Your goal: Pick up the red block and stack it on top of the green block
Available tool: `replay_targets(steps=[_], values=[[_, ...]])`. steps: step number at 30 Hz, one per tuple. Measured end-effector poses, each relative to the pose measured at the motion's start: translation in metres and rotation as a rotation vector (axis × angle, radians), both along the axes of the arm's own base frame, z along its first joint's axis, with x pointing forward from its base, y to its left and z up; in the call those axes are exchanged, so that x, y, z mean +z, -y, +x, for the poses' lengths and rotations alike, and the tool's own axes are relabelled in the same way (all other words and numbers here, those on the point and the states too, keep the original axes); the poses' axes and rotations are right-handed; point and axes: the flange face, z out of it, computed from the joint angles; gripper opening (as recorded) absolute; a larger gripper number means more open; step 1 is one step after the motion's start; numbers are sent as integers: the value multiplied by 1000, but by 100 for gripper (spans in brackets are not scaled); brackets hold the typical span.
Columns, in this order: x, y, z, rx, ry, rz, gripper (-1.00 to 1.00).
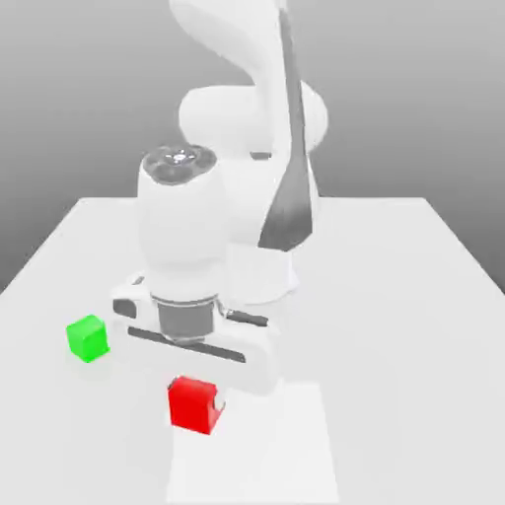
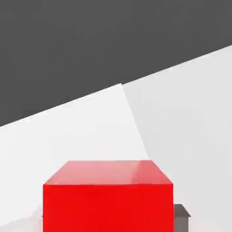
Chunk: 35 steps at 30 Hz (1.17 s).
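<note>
The red block is held above the table near its front edge, directly under my hand. My gripper has come down over it, and one fingertip presses against the side of the block on the exterior view's right. In the hand view the red block looms close between the jaws, with a grey fingertip flush against its side. The gripper is shut on the block. The green block rests on the table to the exterior view's left of the hand, apart from the red one.
The white table stretches to the exterior view's right of the arm. The robot's base stands behind the hand at mid table. A lighter strip of table runs to the front edge.
</note>
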Motion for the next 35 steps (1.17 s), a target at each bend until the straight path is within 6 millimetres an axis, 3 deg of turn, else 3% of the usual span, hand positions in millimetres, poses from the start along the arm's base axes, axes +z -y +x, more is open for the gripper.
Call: replay_targets(steps=[6,15,35], values=[[14,79,-70,18,-6,-4,-100],[25,141,-184,72,3,12,-100],[-35,135,-188,79,42,92,-100]])
